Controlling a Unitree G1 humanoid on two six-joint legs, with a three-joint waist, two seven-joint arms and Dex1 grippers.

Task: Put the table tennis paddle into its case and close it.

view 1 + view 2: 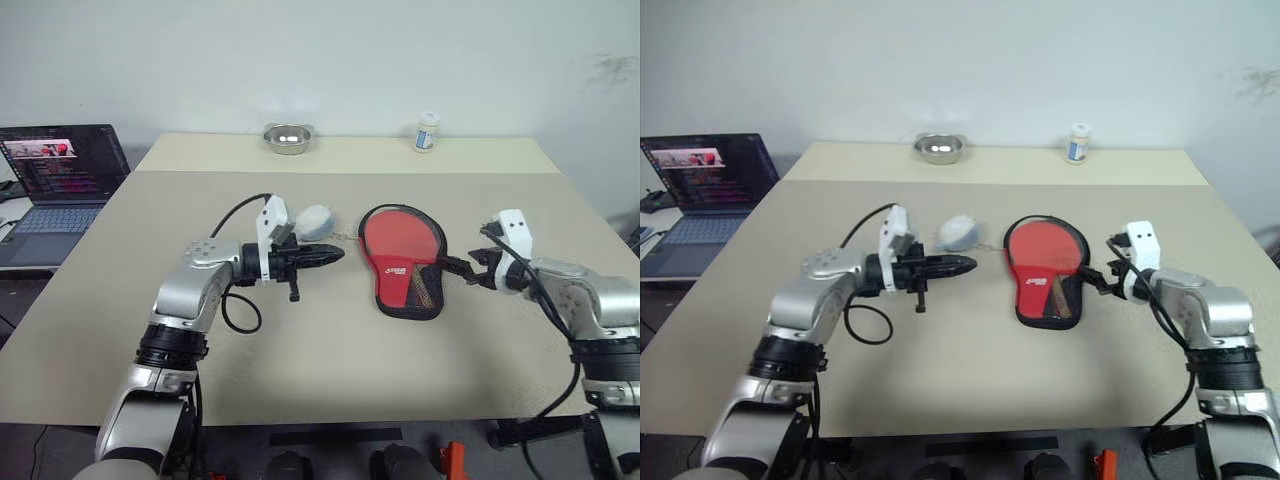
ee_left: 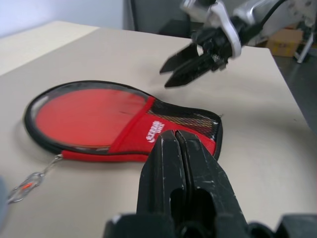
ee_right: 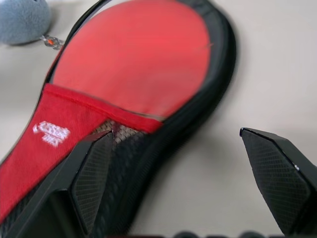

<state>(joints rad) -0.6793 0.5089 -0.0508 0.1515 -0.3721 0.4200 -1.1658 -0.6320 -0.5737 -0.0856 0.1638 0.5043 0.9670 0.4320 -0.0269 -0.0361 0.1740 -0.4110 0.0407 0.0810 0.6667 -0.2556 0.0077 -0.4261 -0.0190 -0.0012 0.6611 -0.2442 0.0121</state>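
The red, black-trimmed, paddle-shaped soft case (image 1: pixel 404 259) is lying flat mid-desk, toward the right edge of the beige desk (image 1: pixel 300 350). Right hand (image 1: pixel 470 263) is hovering wide open, empty, beside the case's narrow end. Left hand (image 1: pixel 335 253) is pinched shut, empty, pointing at the case.

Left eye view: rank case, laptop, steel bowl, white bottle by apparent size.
1. Laptop, cut off by the frame edge, yet still largest.
2. Case.
3. Steel bowl.
4. White bottle.
Bowl and bottle sit at the far table edge, so they look smaller than they are.
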